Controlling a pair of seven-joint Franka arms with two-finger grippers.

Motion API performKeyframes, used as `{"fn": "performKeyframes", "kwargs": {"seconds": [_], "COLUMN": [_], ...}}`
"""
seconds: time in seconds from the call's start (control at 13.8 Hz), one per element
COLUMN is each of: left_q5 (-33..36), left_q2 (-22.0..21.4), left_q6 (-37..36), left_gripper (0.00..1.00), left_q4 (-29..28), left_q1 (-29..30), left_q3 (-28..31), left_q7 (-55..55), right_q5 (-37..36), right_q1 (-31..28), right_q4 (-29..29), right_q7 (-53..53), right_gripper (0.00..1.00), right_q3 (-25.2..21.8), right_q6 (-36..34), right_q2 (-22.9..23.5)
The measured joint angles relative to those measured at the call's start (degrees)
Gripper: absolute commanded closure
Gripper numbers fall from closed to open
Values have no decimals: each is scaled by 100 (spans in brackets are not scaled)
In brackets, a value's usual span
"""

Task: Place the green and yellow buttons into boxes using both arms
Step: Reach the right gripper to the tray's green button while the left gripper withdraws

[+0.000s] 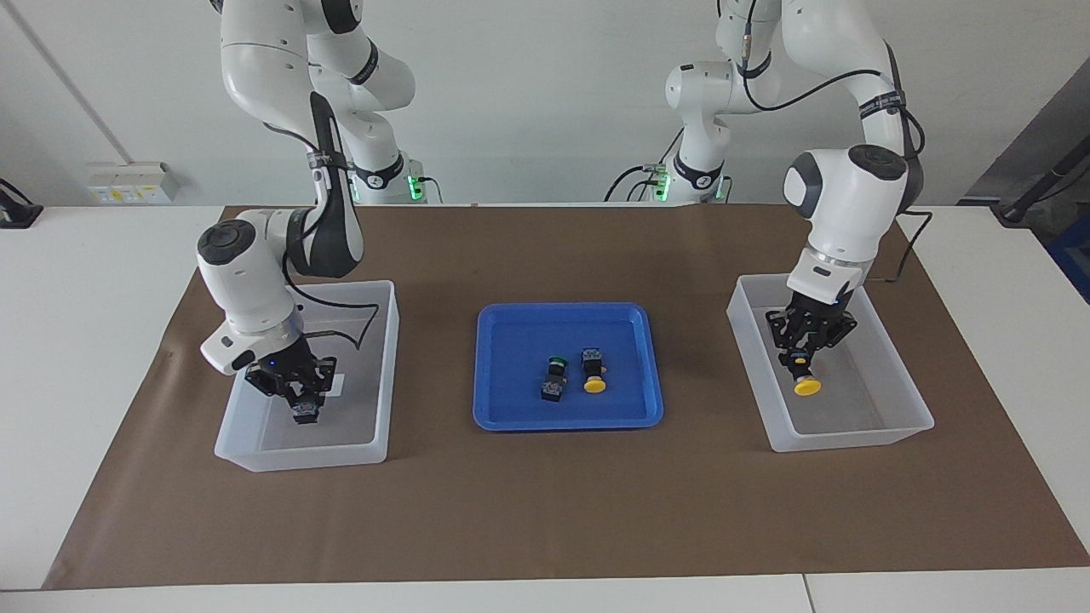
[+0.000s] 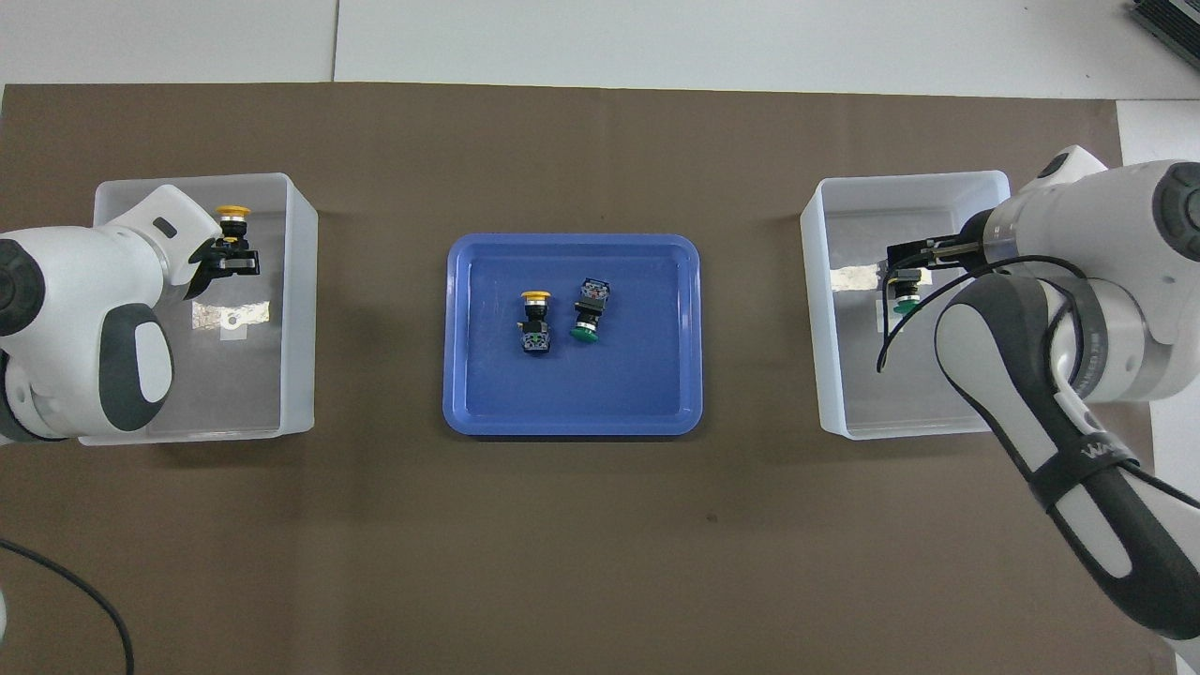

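The arms are at a box at each table end, the left gripper (image 1: 802,362) clamped on the yellow button (image 1: 806,385) low inside, the right gripper (image 1: 300,398) open above the green button (image 2: 906,302); best let go of the yellow one gently once it touches the floor.

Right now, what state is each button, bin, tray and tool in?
left tool: shut on a yellow button, low inside its bin
right tool: open, above a green button in its bin
blue tray: holds two buttons
loose yellow button: lying on its side in the tray
loose green button: lying on its side beside it
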Motion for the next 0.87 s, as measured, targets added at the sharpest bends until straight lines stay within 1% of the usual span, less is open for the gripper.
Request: {"fn": "performKeyframes", "kwargs": {"seconds": [0.07,0.14,0.22,0.43,0.58,0.72,0.87], "left_q5": [0,0,0,0,0,0,0], "left_q2": [113,201,247,252,209,64,-173], "left_q6": [117,175,181,183,95,-418,-1112], "left_gripper": [74,6,0,0,0,0,0], "left_q4": [0,2,2,54,164,403,688], "left_q1": [2,3,3,7,9,8,-1], "left_q3": [-1,-3,-5,-7,-10,-37,-105], "left_q7": [0,0,1,7,11,14,15], "right_q5": [1,1,1,1,1,1,1], "right_q1": [143,351,602,1318,1720,2033,2252], "right_q4": [112,210,284,341,420,634,811], "right_q7": [346,764,1244,2617,3382,3934,4110], "right_gripper": [0,0,0,0,0,0,0], "right_q3": [29,51,63,89,98,101,102], "right_q6": [-128,-195,-206,-94,177,455,744], "right_q2": [-86,-121,-115,-32,166,531,881]}}
